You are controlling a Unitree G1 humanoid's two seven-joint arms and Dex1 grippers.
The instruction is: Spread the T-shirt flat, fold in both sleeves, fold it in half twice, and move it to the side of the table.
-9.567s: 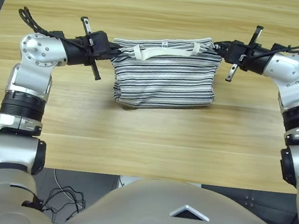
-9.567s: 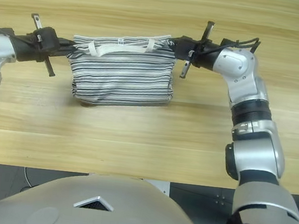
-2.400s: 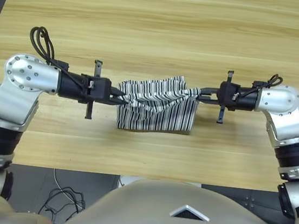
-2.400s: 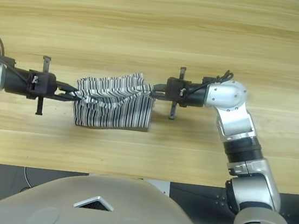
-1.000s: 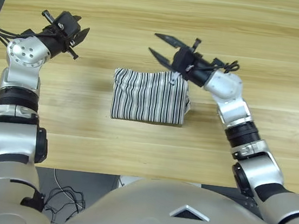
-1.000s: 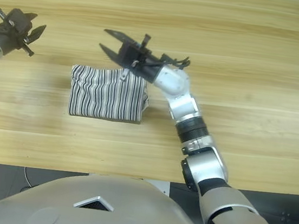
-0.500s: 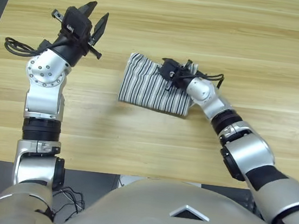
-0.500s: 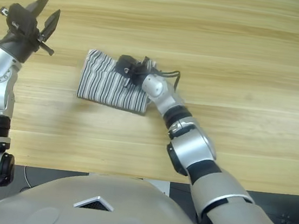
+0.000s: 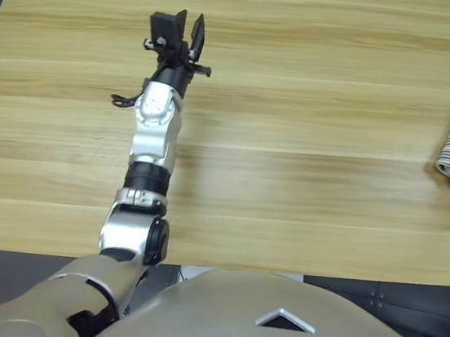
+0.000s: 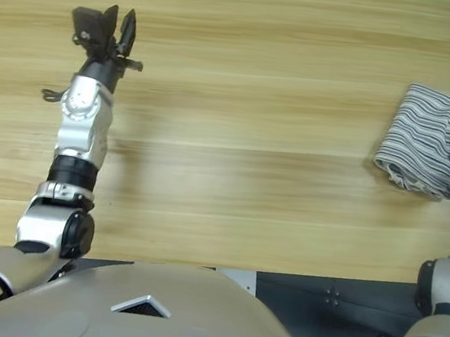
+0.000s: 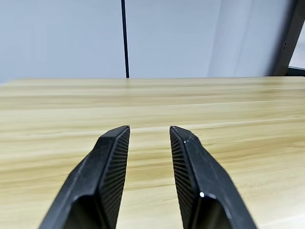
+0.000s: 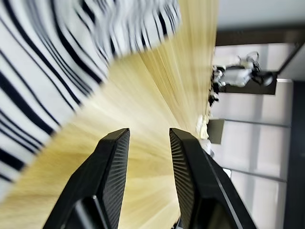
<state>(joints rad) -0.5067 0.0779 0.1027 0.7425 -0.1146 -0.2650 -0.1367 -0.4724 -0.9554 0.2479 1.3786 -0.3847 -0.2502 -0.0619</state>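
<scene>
Striped black-and-white, the folded T-shirt [image 10: 426, 140] lies at the wooden table's [image 9: 294, 144] right edge, with the right gripper [image 12: 148, 132] just beside it, fingers parted and holding nothing, while the left gripper [image 9: 190, 23] hovers well apart over the table's left part, likewise slightly parted and empty.

Folded T-shirt [image 10: 426, 140] on wooden table [image 10: 258, 99]
</scene>
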